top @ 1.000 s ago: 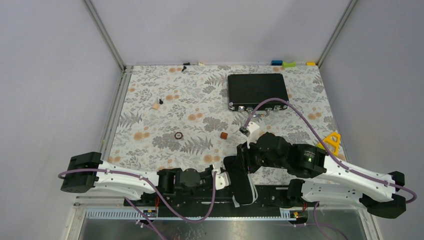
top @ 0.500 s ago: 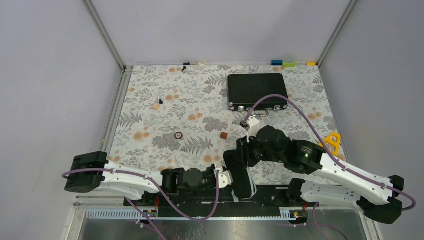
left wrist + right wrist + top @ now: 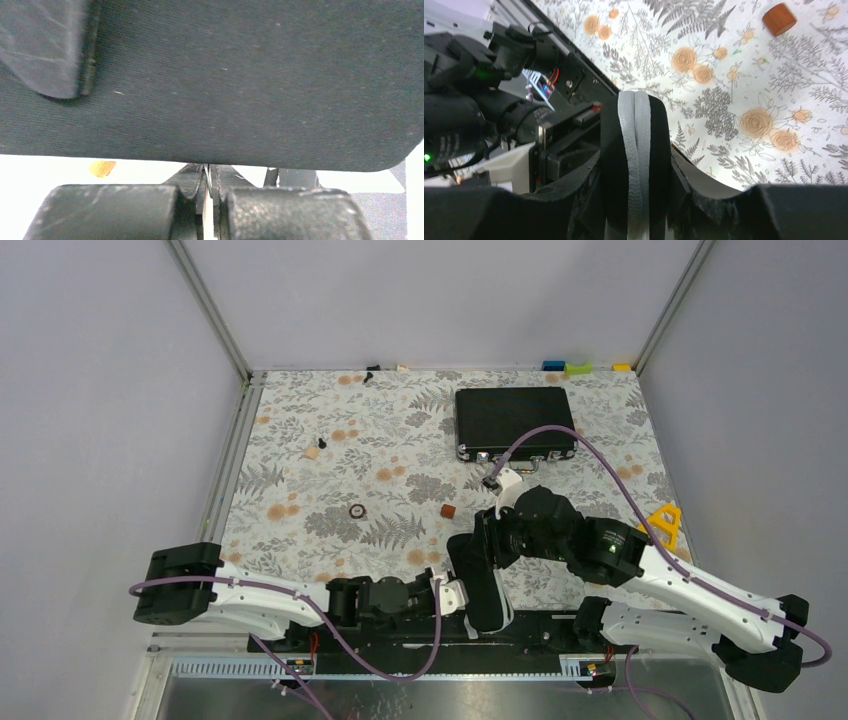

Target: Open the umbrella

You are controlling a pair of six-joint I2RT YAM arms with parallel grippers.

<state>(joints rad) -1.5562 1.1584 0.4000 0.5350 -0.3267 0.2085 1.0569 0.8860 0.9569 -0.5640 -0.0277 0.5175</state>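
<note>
Two robot arms meet at one black oval case (image 3: 482,590) at the near edge of the flowered table (image 3: 300,420), where the right arm holds the case up in the air, partly over the black rail that carries the arm bases. The right arm's fingers (image 3: 484,543), set at a middling width, clamp the case by its two black faces, and the pale grey seam (image 3: 634,150) runs up between them in the right wrist view. The left arm's fingers (image 3: 200,207) are pressed together just beside the case's left face; a thin pale sliver shows in the line between them, too small to name. The umbrella is folded up in this black case, which shows in all three views. Elsewhere on the cloth lie one flat black briefcase (image 3: 515,418) toward the far right, one brown cylinder (image 3: 449,511) just beyond the case, one small dark ring (image 3: 357,510) further left, one yellow triangular frame (image 3: 664,521) by the right edge, and one tan bit (image 3: 312,452) with one black bit (image 3: 321,442) near the left side. Along the far edge sit five small pieces: one black piece (image 3: 369,377), one pale piece (image 3: 403,367), one blue block (image 3: 552,366), one green block (image 3: 577,368) and one yellow block (image 3: 622,367). The widest open cloth lies between case and briefcase and over the table's left half; grey walls close the left, far and right sides.
</note>
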